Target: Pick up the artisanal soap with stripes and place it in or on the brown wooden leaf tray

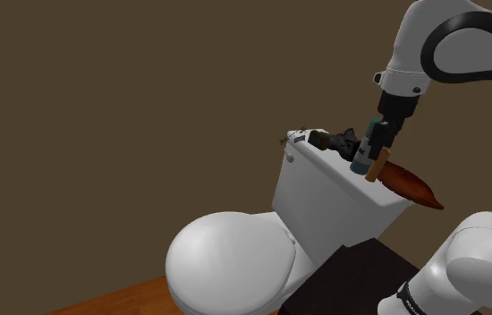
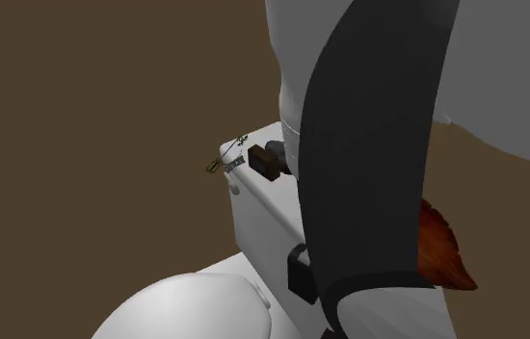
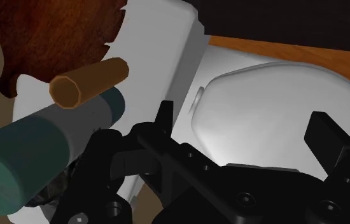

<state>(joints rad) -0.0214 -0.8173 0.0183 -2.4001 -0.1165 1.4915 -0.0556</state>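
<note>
Several things sit on the tank (image 1: 325, 192) in the shoulder view, among them the dark soap (image 1: 343, 141), a teal bottle (image 1: 363, 161) and the tray (image 1: 411, 184), with the gripper (image 1: 375, 143) just above the bottle. From the second exterior view we see the soap (image 2: 271, 159) beside the arm (image 2: 369, 144), apart from the tray (image 2: 441, 252). In the wrist view the fingers (image 3: 328, 137) stand apart, clasping nothing; the bottle (image 3: 46, 140) is beside them, a separate brown cylinder (image 3: 88, 81) near the tray (image 3: 59, 32).

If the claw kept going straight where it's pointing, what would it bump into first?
Probably the white toilet lid, seen between the open claw's fingers, though depth is unclear. The teal-and-grey bottle lies beside one finger, not in line.
</note>
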